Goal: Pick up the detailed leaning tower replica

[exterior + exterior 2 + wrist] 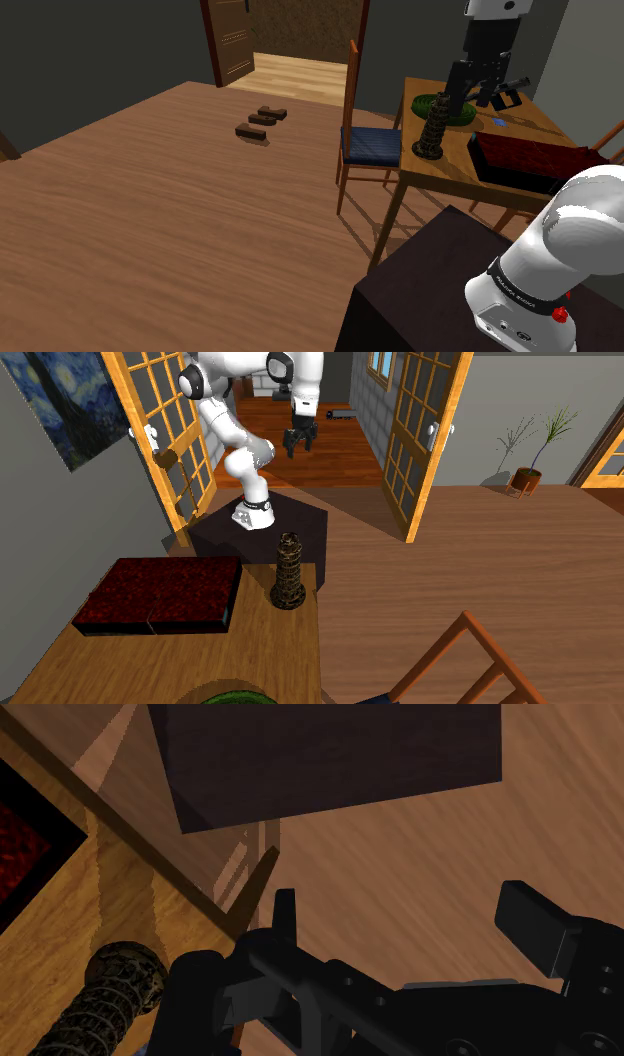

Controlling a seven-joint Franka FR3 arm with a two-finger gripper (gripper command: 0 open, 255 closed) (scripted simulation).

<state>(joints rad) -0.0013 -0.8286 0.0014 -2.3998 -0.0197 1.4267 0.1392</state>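
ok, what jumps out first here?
The dark leaning tower replica stands at the wooden table's edge nearest the stand, beside a dark red box. High above, the white arm's black pincer hangs open, well clear of the tower.

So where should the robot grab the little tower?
Around its slim upper trunk, above the wide base. The tower stands nearly upright at the table edge, so the open gripper could probably drop from above, one finger on either side.
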